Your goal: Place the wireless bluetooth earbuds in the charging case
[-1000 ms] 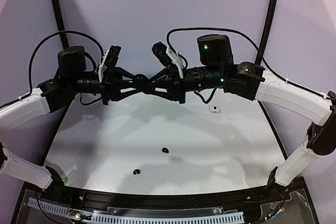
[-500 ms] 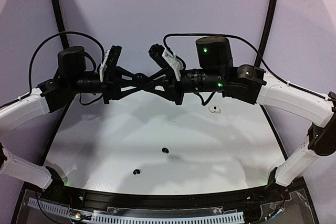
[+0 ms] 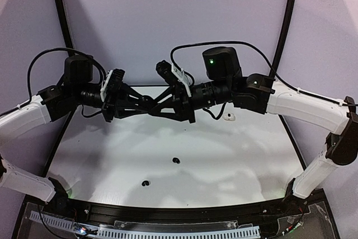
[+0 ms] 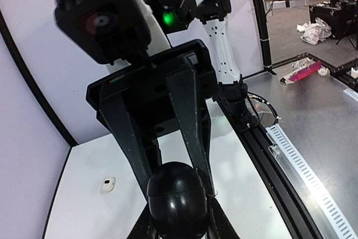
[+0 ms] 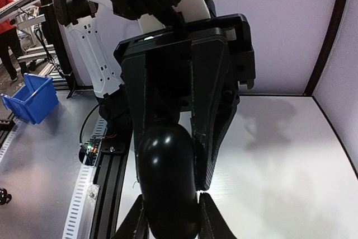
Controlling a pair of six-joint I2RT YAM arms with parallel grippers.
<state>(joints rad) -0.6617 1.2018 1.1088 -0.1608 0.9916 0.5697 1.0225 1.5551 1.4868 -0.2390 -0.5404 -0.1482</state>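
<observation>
Both arms are meeting in mid-air over the far part of the counter [image 3: 235,160], sharing one black charging case [image 3: 147,100]. The left fingers [image 4: 219,223] are sitting narrow and pinching the rounded shell on either side, as the left wrist view shows. The right fingers [image 5: 211,216] are coming at it from the opposite side. They are also narrow, flanking the case's long body in the right wrist view and apparently clamping it. A lid seam is showing, but I cannot tell whether the case is open or closed.

No earbud is being held. Two black earbuds are lying on the counter, one [image 3: 175,160] about mid-counter and the other [image 3: 146,183] nearer the arm bases, with a clear gap between them. One white earbud [image 3: 228,117] is lying at the far right, below the right arm. A fourth is not showing anywhere.

Handling, as judgement:
- **Case:** it is looking hard, glossy and rounded, so probably light but slippery and prone to twisting or squirting out of a two-point pinch. It is best gripped low across the broader sides, leaving the lid end free.
- **Earbuds:** they are looking tiny, light, stiff and smooth, and likely to roll or flick away. Take the black ones across the widest part and the white one by its stem, fingertips only, with the fingers opening just slightly wider than the bud.
</observation>
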